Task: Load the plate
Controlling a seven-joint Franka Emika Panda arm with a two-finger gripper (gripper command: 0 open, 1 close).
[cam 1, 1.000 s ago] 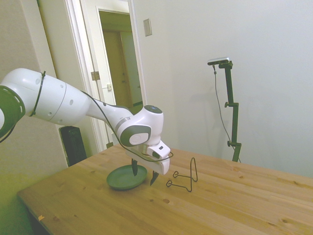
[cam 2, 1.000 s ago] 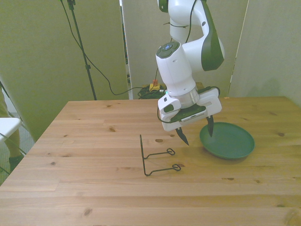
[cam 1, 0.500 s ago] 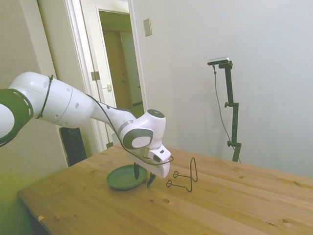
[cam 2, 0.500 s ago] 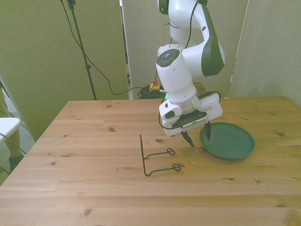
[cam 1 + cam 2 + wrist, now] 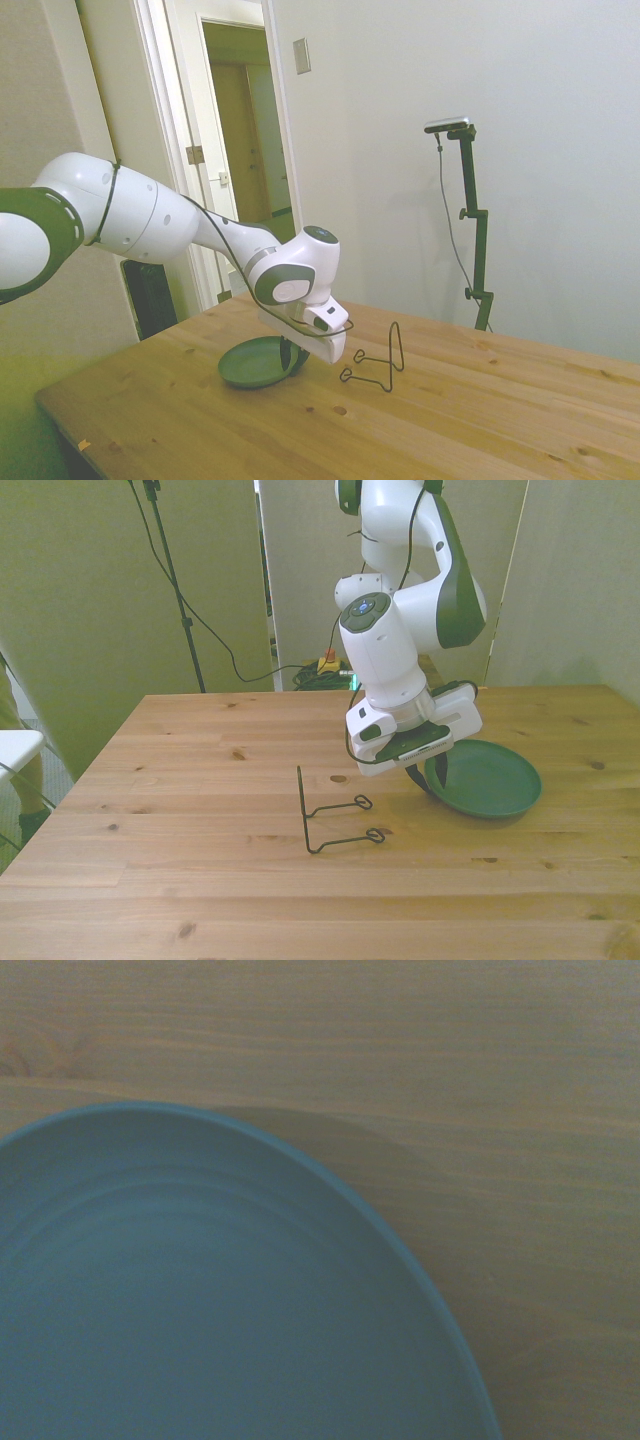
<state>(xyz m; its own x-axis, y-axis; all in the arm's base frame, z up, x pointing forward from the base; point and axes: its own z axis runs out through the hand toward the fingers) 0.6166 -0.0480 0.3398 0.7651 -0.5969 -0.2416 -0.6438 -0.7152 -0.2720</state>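
Note:
The plate (image 5: 492,778) is a dark green shallow dish lying flat on the wooden table, toward the front view's right. My gripper (image 5: 428,776) hangs low over the plate's rim on the side nearest the wire stand. One dark finger is inside the rim and the other just outside it, and they are closing on the rim. In the side view the plate (image 5: 250,362) sits to the left of my gripper (image 5: 294,357). The wrist view is filled by the plate (image 5: 200,1310) and its curved rim against bare wood.
A thin black wire stand (image 5: 335,818) stands on the table a short way from the plate, toward the front view's left, also visible in the side view as the wire stand (image 5: 380,362). Bare wood (image 5: 200,880) stretches across the front view's left and near edge.
My gripper has sunk lower and shifted toward the plate, so its fingers now straddle the rim. The visible gap between the fingers looks narrower. Plate and wire stand have not moved.

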